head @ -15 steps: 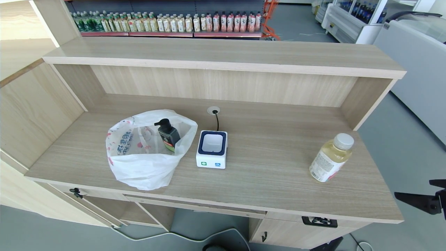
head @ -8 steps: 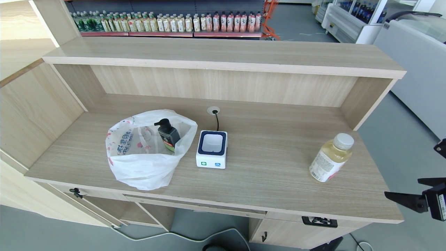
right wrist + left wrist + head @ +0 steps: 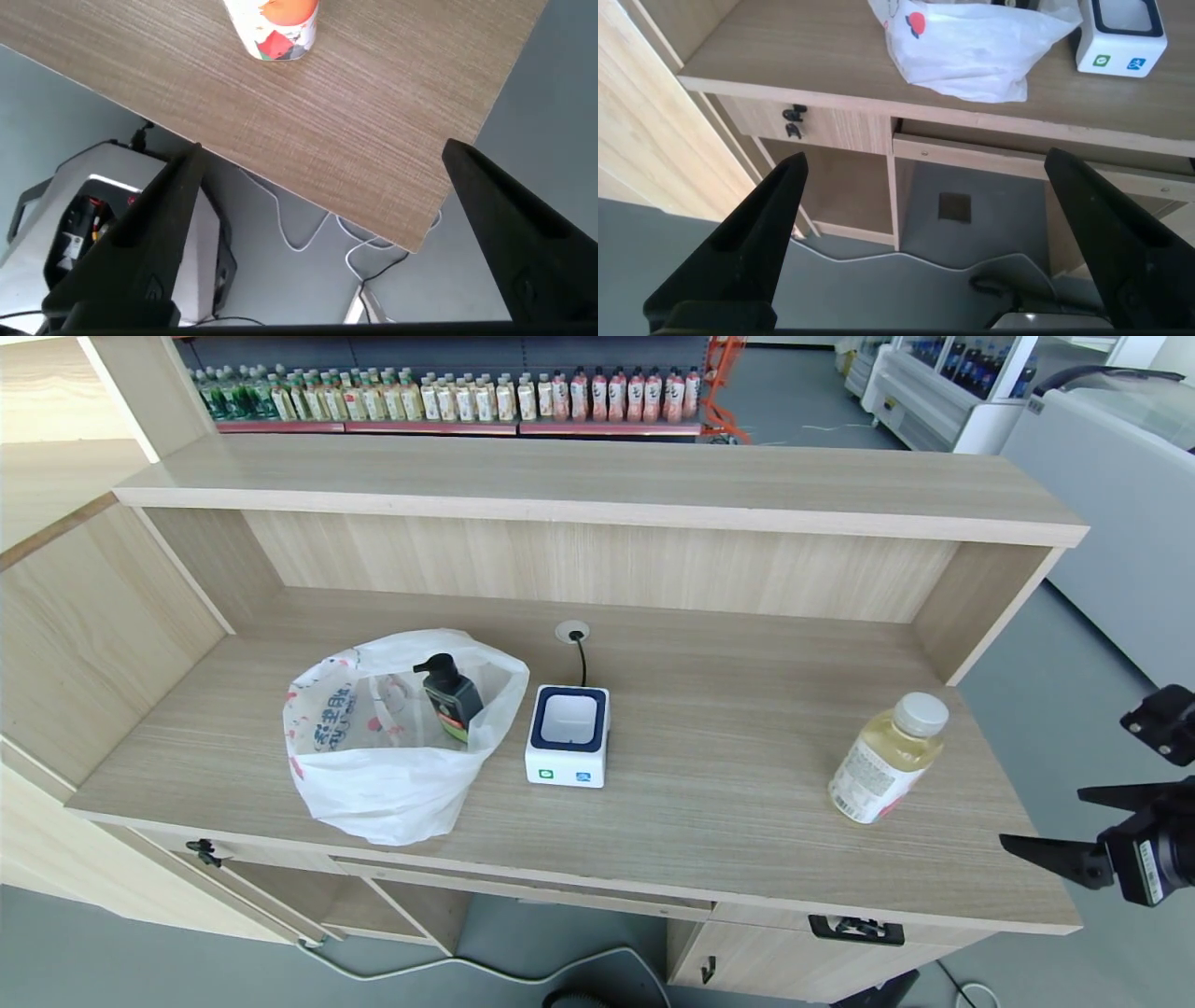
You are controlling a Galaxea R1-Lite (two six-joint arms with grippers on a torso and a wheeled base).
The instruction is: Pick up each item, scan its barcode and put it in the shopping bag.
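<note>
The right gripper (image 3: 1043, 816) is being held wide apart and empty at the lower right of the frame, just off the counter (image 3: 728, 821), near the untouched bottle (image 3: 887, 761). The left gripper (image 3: 924, 157) is being held spread, empty, facing the bag (image 3: 971, 47).

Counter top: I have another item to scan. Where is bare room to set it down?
The widest bare stretch lies between the barcode scanner and the drink bottle. Another runs behind them to the back panel. Crowded where the shopping bag sits close beside the scanner.
</note>
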